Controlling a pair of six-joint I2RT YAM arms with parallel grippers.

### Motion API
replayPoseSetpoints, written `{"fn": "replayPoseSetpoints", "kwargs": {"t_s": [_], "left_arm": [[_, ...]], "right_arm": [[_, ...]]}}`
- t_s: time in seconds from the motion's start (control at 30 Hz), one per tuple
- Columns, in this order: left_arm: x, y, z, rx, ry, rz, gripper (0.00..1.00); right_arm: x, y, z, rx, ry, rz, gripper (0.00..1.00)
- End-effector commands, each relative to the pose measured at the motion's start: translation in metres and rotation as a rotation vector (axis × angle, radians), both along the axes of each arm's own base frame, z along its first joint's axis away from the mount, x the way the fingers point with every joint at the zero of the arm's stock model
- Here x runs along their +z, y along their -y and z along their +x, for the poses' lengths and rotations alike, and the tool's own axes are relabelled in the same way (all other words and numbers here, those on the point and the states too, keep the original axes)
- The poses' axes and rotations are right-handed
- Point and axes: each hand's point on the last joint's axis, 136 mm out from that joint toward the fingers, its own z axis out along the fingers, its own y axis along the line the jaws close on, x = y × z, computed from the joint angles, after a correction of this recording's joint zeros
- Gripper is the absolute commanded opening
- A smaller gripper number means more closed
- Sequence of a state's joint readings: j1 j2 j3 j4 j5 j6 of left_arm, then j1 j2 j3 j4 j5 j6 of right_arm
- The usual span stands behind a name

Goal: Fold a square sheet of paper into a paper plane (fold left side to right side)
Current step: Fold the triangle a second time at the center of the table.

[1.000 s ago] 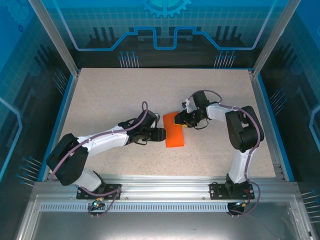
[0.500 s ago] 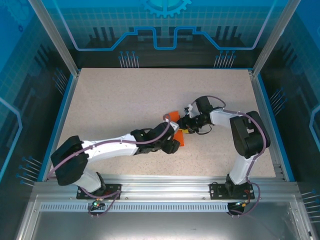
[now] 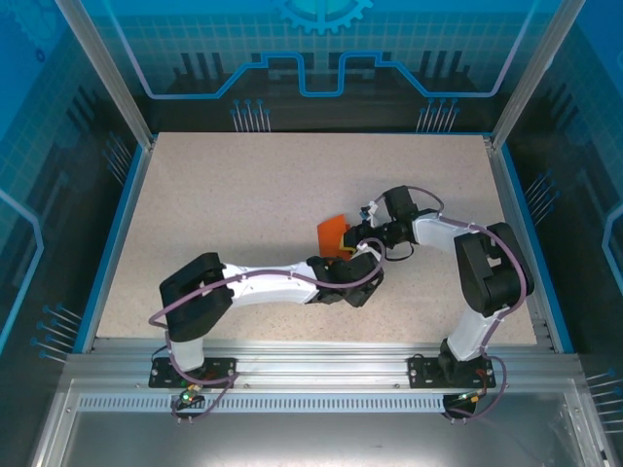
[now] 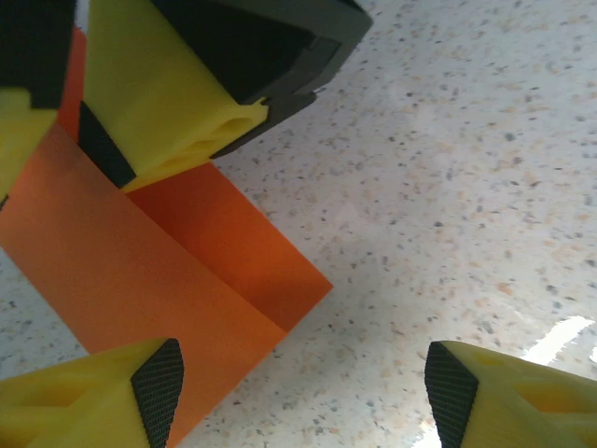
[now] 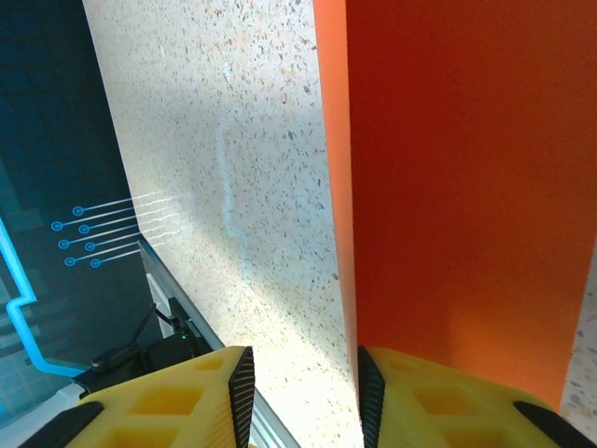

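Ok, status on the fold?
Left claw open, at edge of paper. Right claw on paper, grip unclear. Paper shows one crease. Claws crowded close together.

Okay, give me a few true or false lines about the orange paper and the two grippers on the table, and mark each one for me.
1. The bright orange-red square sheet of paper has a straight crease running across it. True.
2. The left gripper is shut tight. False: its yellow fingers stand wide apart, with bare table between them.
3. The paper lies in the far left corner of the speckled table. False: it is near the middle, right beside the right gripper.
4. In the left wrist view, a yellow finger of the right gripper sits over the paper. True.
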State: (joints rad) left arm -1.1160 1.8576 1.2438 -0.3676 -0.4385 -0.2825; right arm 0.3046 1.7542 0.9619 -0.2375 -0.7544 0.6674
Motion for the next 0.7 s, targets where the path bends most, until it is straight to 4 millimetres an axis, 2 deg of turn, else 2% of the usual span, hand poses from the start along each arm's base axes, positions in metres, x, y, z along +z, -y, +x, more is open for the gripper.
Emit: {"fn": "replayPoseSetpoints", "kwargs": {"t_s": [0.0,0.27,0.67], "left_arm": [[-0.003,-0.013,0.008,0.059,0.060,0.115,0.74],[-0.011,-0.015,0.014,0.091,0.076,0.166,0.70],[-0.006,-0.012,0.009,0.066,0.071,0.105,0.38]], "right_arm": [[0.005,-0.001,-0.002,-0.006,-0.028,0.029,0.36],[0.004,-0.002,-0.003,-0.007,-0.035,0.020,0.36],[-0.008,0.003,-0.004,-0.007,-0.044,-0.044,0.36]]}}
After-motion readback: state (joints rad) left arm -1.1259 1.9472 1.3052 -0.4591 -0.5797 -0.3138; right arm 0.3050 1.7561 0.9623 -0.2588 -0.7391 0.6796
